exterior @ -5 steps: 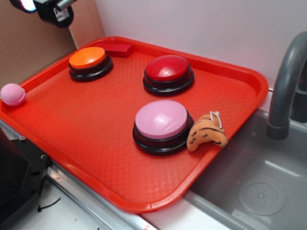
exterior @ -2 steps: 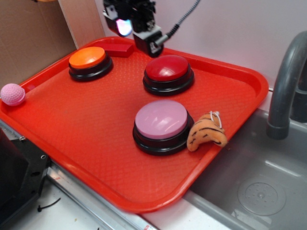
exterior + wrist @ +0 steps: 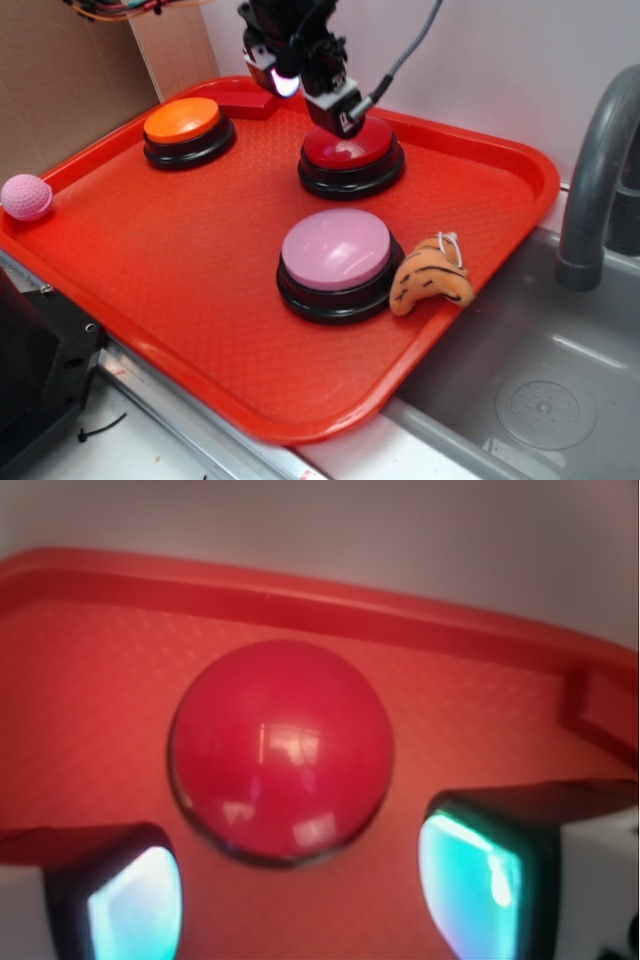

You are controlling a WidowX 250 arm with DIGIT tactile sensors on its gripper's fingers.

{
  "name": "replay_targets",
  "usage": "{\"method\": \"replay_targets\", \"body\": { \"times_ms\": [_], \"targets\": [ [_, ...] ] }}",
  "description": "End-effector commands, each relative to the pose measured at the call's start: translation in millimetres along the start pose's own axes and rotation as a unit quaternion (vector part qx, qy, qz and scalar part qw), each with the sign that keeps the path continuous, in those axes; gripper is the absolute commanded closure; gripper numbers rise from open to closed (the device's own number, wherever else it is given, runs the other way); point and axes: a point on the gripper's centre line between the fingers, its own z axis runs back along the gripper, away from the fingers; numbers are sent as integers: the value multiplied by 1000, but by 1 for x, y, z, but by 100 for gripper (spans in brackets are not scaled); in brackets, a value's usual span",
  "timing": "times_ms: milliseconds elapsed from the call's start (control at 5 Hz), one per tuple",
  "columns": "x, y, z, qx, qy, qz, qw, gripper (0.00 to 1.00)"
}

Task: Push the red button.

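Since a second ago the pincer (image 3: 335, 112) has been brought from the tray's (image 3: 520, 190) far-left corner to just above the red button (image 3: 358, 150), at the tray's 1 o'clock. The jaws are seen parted and empty. Only a downward press is judged to remain.

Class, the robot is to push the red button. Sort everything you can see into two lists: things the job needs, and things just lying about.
Needed for the job:
- red button
- tool, just above the button's rear part

Just lying about:
- orange button
- pink button
- pink ball
- striped plush toy
- small red block
- faucet
- red tray
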Motion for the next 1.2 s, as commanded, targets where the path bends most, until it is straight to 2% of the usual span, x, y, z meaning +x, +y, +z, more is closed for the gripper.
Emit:
{"method": "replay_targets", "body": {
  "times_ms": [0, 400, 600, 800, 1000],
  "targets": [
    [20, -2, -15, -11, -22, -8, 1000, 0],
    [19, -1, -20, -14, -12, -8, 1000, 0],
    [18, 1, -14, -25, -9, -16, 1000, 0],
    [15, 4, 9, -10, -2, -36, 999, 0],
    [11, 9, 28, -10, -12, -25, 1000, 0]
  ]
}}
